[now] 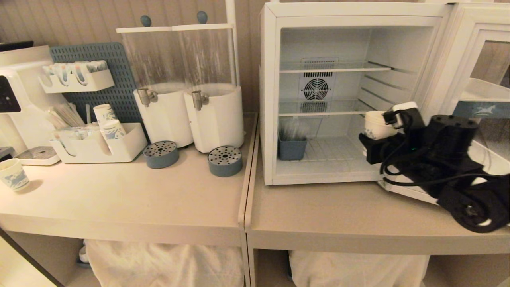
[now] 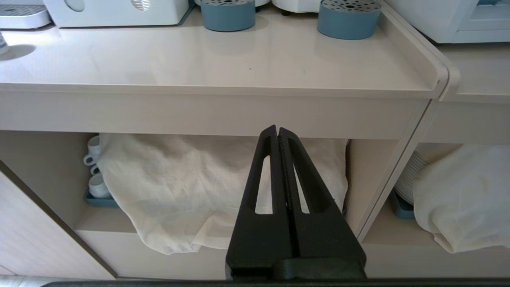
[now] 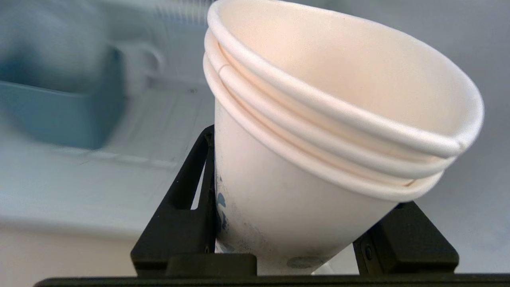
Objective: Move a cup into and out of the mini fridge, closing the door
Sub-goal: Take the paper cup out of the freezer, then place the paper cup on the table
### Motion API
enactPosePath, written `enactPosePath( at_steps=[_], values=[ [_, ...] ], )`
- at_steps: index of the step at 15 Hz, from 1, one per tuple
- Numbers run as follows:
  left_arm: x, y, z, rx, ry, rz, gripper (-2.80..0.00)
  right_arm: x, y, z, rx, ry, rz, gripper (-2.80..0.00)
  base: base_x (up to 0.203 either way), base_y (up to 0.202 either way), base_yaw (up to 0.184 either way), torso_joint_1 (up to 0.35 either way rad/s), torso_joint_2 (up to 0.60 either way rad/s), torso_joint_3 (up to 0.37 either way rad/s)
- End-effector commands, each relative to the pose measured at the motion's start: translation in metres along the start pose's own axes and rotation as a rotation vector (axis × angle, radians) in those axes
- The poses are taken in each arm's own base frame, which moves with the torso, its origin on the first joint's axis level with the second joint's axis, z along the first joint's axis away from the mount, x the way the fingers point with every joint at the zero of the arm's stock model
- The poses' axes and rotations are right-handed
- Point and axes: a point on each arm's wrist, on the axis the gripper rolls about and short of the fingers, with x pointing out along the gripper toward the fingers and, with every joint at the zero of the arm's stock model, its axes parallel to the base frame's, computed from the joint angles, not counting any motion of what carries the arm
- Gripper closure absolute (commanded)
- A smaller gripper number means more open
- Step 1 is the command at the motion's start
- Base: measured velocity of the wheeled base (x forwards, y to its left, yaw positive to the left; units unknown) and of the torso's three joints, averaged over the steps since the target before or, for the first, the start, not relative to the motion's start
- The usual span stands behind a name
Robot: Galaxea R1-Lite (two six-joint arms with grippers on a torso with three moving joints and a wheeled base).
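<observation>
Leftmost in the head view, a coffee machine point(image 1: 16, 107) was cut off by the frame edge, with a patterned paper cup point(image 1: 14, 174) standing alone on the counter point(image 1: 131, 199) below it. Further right stood an organiser tray point(image 1: 99, 147) holding more cups, then two clear drink dispensers point(image 1: 191, 87).

Right of centre, the mini fridge point(image 1: 271, 99) stood open. A blue bin point(image 1: 292, 147) sat on its floor, its contents too faint to identify. The door point(image 1: 482, 79) was swung out at the right edge, partly cropped.

At the fridge's lower right opening, the right gripper point(image 1: 372, 137) pinched the cup point(image 3: 318, 167) between its fingers. The wrist view showed three rolled rims nested together; the blue print was mostly hidden by the fingers.

The left gripper point(image 2: 277, 131) appeared only in its wrist view, fingers pressed together, below the counter edge before a white cloth point(image 2: 179, 187).
</observation>
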Motion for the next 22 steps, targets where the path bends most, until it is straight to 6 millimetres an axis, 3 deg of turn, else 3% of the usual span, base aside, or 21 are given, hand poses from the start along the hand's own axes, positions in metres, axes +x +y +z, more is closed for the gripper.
enactPosePath(
  at_steps=[1, 4, 6, 9, 12, 14, 16, 20, 22],
  values=[
    [0.0, 0.0, 0.0, 0.0, -0.002, 0.0, 0.0, -0.082, -0.026, 0.051, 0.041, -0.171, -0.041, 0.0, 0.0, 0.0, 0.0, 0.0, 0.0, 0.0],
    [0.0, 0.0, 0.0, -0.002, -0.002, 0.001, 0.0, -0.172, -0.053, 0.067, 0.106, -0.224, -0.249, 0.0, 0.0, 0.0, 0.0, 0.0, 0.0, 0.0],
    [0.0, 0.0, 0.0, -0.002, -0.002, 0.0, 0.0, -0.231, -0.07, 0.066, 0.164, -0.247, -0.423, 0.0, 0.0, 0.0, 0.0, 0.0, 0.0, 0.0],
    [0.0, 0.0, 0.0, -0.002, -0.002, 0.0, 0.0, -0.309, -0.088, 0.044, 0.229, -0.233, -0.674, 0.0, 0.0, 0.0, 0.0, 0.0, 0.0, 0.0],
    [0.0, 0.0, 0.0, -0.004, -0.002, 0.0, 0.0, -0.362, -0.086, 0.017, 0.241, -0.25, -0.856, 0.0, 0.0, 0.0, 0.0, 0.0, 0.0, 0.0],
    [0.0, 0.0, 0.0, -0.002, -0.002, 0.0, 0.0, -0.382, -0.077, -0.005, 0.252, -0.328, -0.817, 0.0, 0.0, 0.0, 0.0, 0.0, 0.0, 0.0],
    [0.0, 0.0, 0.0, -0.004, -0.002, 0.0, 0.0, -0.386, -0.066, -0.032, 0.239, -0.401, -0.692, 0.0, 0.0, 0.0, 0.0, 0.0, 0.0, 0.0],
    [0.0, 0.0, 0.0, -0.002, -0.002, 0.0, 0.0, -0.34, -0.043, -0.097, 0.178, -0.242, -0.329, 0.0, 0.0, 0.0, 0.0, 0.0, 0.0, 0.0],
    [0.0, 0.0, 0.0, -0.002, -0.002, 0.0, 0.0, -0.337, -0.041, -0.103, 0.183, -0.217, -0.264, 0.0, 0.0, 0.0, 0.0, 0.0, 0.0, 0.0]
  ],
)
